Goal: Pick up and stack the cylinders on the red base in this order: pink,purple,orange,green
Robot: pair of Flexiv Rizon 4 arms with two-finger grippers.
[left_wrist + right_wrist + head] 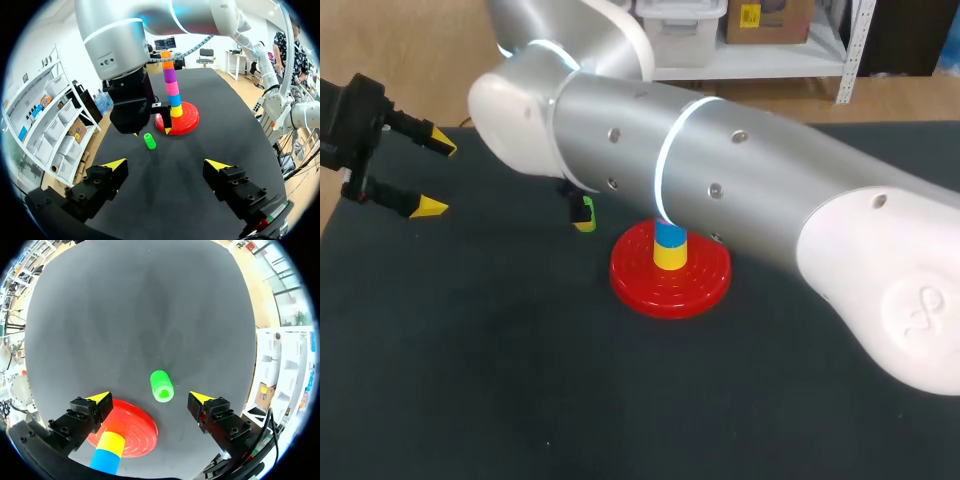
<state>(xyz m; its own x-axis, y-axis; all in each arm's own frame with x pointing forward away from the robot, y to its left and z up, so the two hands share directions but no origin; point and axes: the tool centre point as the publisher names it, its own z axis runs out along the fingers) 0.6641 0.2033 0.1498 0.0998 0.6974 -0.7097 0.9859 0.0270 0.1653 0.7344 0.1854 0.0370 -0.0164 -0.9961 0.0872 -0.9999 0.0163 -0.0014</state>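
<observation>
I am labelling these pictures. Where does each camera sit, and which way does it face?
Head: above and behind, looking down on the table; right arm crosses it, left hand at its left.
Left wrist: on the left arm, facing across the table at the stack; left hand shows, open.
Right wrist: on the right arm, facing down at the green cylinder; right hand shows, open.
Shared: both wrist views show that cylinder and the base.

The red base [705, 285] looks like glossy plastic ridged in fine rings, the green cylinder [161, 386] like smooth plastic, on a matt, dark, faintly grainy table top [470, 380], while the right arm [750, 170] has a satin silver metallic shell with glossy white joint covers.
</observation>
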